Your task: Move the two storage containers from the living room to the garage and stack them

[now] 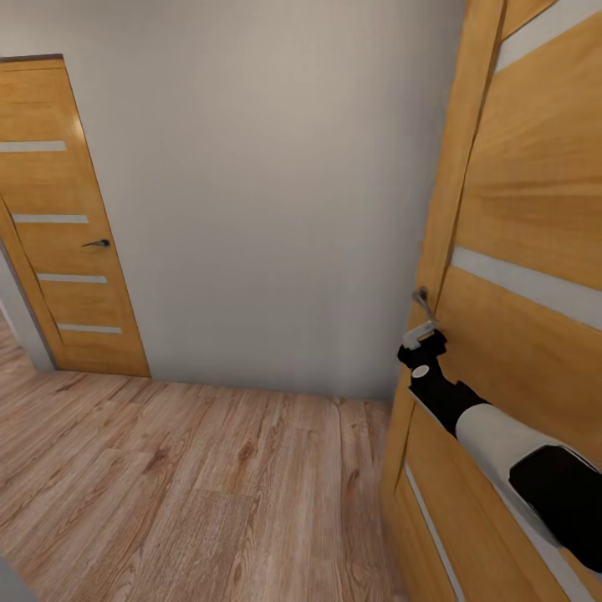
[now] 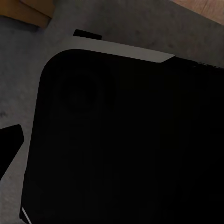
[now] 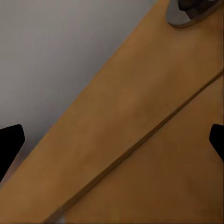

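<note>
Reaching up from the lower right corner of the head view, the white-and-black right arm (image 1: 502, 443) stretches forward and leftward to the honey-coloured wooden door with pale horizontal strips (image 1: 535, 192) that stands close on the right. Its right gripper (image 1: 420, 338) sits just under the small grey metal door handle (image 1: 422, 303), touching or nearly touching it; how the jaws stand cannot be told from here. Beyond lie light wood-plank flooring (image 1: 184, 468), a plain pale grey wall (image 1: 267, 184) and a second matching wooden door with a dark lever handle (image 1: 63, 226) at the far left.

From the left wrist camera, a large black rounded panel with a grey edge (image 2: 126, 140) lies close under the lens over grey ground; one dark fingertip (image 2: 9, 144) shows at the frame's edge, and the left jaws' state cannot be told.

From the right wrist camera, two dark fingertips (image 3: 10, 142) stand far apart at opposite edges, so the jaws are wide open and hold nothing. Between them is the door's wooden face, with the handle's grey round base plate (image 3: 191, 11) near one corner.
</note>
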